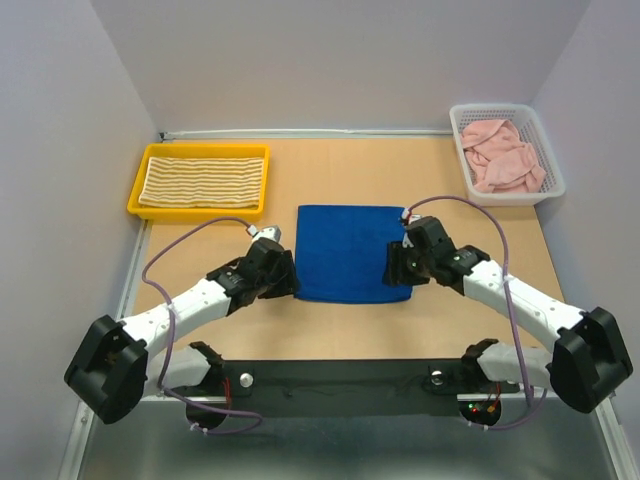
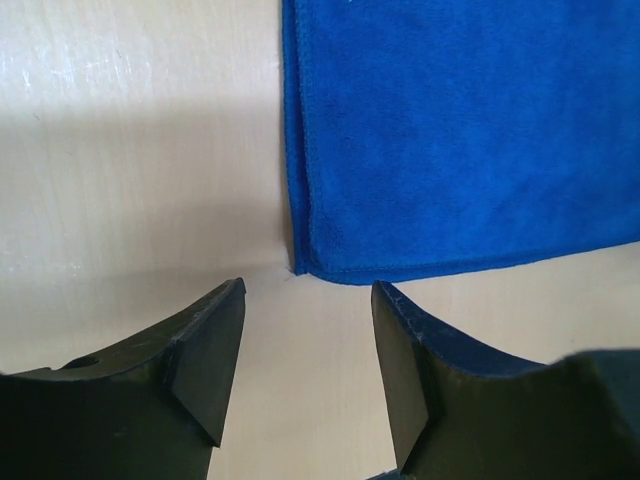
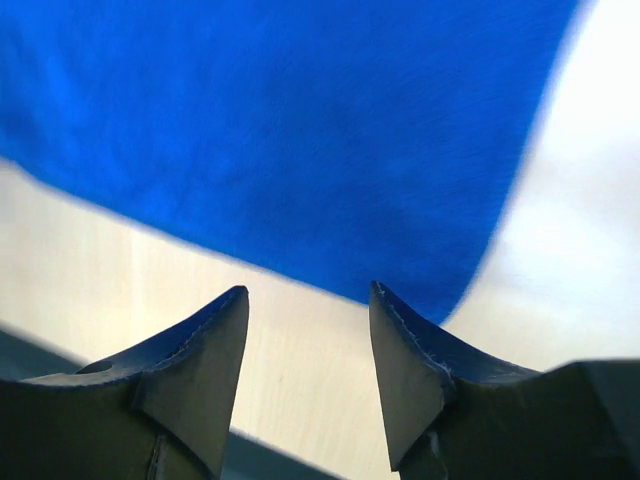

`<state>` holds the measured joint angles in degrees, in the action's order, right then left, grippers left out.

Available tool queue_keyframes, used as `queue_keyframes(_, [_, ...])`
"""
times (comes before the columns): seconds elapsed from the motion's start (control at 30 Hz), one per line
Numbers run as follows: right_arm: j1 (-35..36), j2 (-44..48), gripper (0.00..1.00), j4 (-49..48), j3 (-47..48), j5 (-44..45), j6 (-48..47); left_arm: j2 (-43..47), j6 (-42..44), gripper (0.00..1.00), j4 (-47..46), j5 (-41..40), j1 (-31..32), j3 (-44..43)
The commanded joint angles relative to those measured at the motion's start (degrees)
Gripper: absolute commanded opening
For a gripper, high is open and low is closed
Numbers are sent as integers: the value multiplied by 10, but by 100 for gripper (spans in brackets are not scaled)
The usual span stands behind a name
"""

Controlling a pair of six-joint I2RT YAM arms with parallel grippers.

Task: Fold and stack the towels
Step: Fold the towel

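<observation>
1. The blue towel (image 1: 350, 250) lies flat in the middle of the table (image 1: 330, 165) as a plain rectangle. From above I cannot tell whether it is a single layer or already folded.
2. The left fingers (image 2: 210, 350) sit low at the towel's near left corner. In the left wrist view they are released, with only bare table between them. The corner lies just beyond the tips and apart from them.
3. The right fingers (image 3: 415, 360) are at the near right corner, and in the top view that corner shows just below the gripper.
4. In the right wrist view the right fingers are also parted, with nothing between them. The towel there is blurred, and its corner ends close to one fingertip. I cannot tell whether it touches.
5. Both wrist views cut off most of the blue towel and show only its near edge and one corner.
6. The striped towel (image 1: 203, 180) lies flat in the yellow tray (image 1: 205, 148) at the far left and covers nearly all of the tray floor.
7. The pink towel (image 1: 503, 155) is crumpled in the white basket (image 1: 460, 140) at the far right. Its folds are too bunched to show how many pieces are there.
</observation>
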<state>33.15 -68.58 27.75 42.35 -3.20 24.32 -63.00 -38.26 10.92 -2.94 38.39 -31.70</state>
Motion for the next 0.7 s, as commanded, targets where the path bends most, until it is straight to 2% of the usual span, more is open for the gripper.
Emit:
queue_keyframes(0.0, [-41,27,57,-3,-19,93,56,-42,-22,62,-12,-27,12,-33])
queue_keyframes(0.07, [-76,32,57,-3,-30,78,62,-57,-25,61,-15,-29,21,-41])
queue_keyframes(0.17, [-104,30,57,-5,-43,57,64,-78,-30,53,-20,-38,27,-51])
queue_keyframes(0.37, [-108,0,52,-17,-55,36,62,-117,-37,46,-26,-49,32,-60])
queue_keyframes(0.67, [-108,-4,46,-31,-89,11,73,-139,-39,27,-25,-51,31,-64])
